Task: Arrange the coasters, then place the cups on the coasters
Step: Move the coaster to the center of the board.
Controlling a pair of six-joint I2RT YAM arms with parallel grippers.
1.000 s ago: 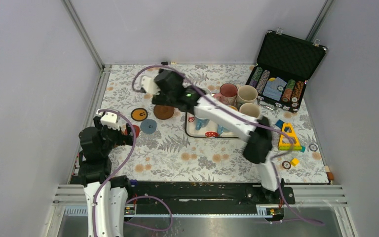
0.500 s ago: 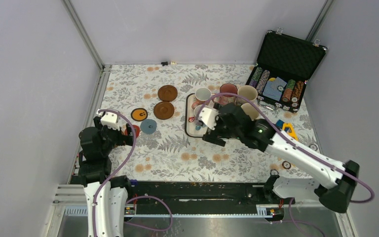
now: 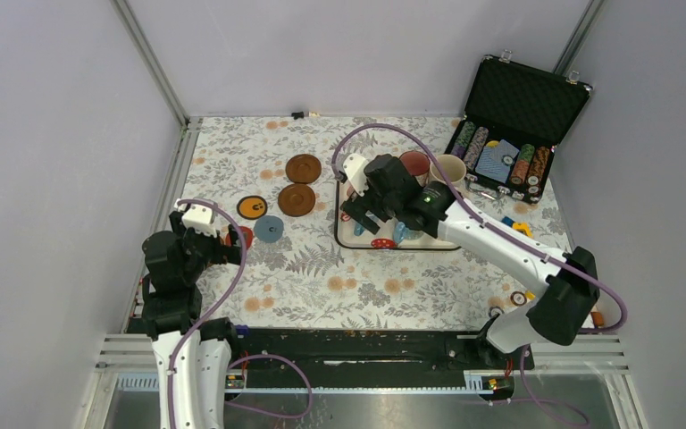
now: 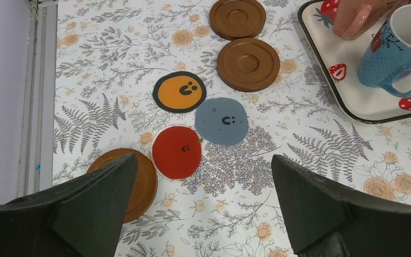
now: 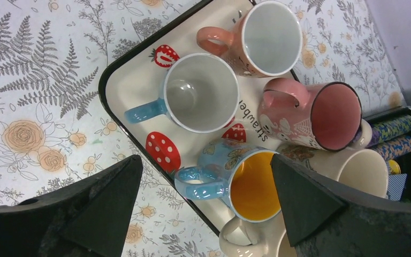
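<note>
Two dark brown coasters (image 3: 303,167) (image 3: 296,198) lie left of the tray (image 3: 430,243). Beside them are the black coaster with an orange centre (image 4: 180,91), the grey-blue one (image 4: 222,121) and the red one (image 4: 176,151). A third brown coaster (image 4: 139,179) shows partly behind my left finger. My left gripper (image 4: 204,160) hangs open above the cloth near the red coaster. My right gripper (image 5: 206,160) is open over the tray, above the blue cup with yellow inside (image 5: 246,184). Around that cup stand a white-and-blue cup (image 5: 200,91), a peach cup with white inside (image 5: 270,37), a pink cup (image 5: 321,115) and cream cups (image 5: 361,168).
An open black case of striped poker chips (image 3: 509,134) stands at the back right. Yellow and blue toy pieces (image 3: 520,229) and loose chips (image 3: 520,298) lie right of the tray. Metal rails edge the floral cloth on the left (image 3: 177,170).
My right arm has left the far brown coaster, swung out toward the front right, and come back over the tray of cups. The left arm has stayed put.
</note>
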